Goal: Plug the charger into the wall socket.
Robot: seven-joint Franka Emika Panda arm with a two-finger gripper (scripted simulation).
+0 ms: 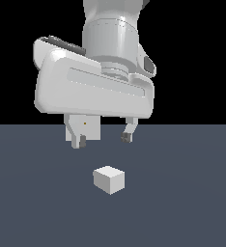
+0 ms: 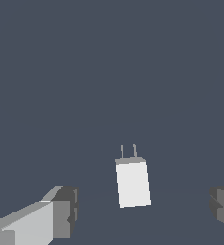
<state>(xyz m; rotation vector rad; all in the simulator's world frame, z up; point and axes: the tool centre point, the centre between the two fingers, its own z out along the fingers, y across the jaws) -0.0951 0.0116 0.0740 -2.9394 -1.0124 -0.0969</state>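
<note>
**open claw hovering over the charger, nothing gripped**

the charger (image 1: 108, 179) is a small plain white-grey block lying on the dark grey worktop (image 1: 192, 202). it sits below the claw (image 1: 104, 139), roughly under the gap between the two fingers and clear of both. in the wrist view the charger (image 2: 132, 183) shows two thin metal prongs sticking out of one end, lying along the worktop and pointing away from the claw.

the claw is spread wide with its fingers apart and nothing between them. the gap looks wider than the block, and both dark fingertips (image 1: 126, 138) hang above it without touching.

the wall socket (image 1: 84, 127) is a flat white upright panel with a tiny orange dot. it stands beyond the claw, partly hidden behind one finger in the exterior view. only a small corner of it appears in the wrist view, at the top right edge.

judging by its look, the charger should be light and rigid, with smooth flat faces that may slip under a weak squeeze. the prongs seem thin and are best left untouched. the sensible hold would be on the two long side faces of the body, near its middle, leaving the prong end free to meet the socket.
</note>
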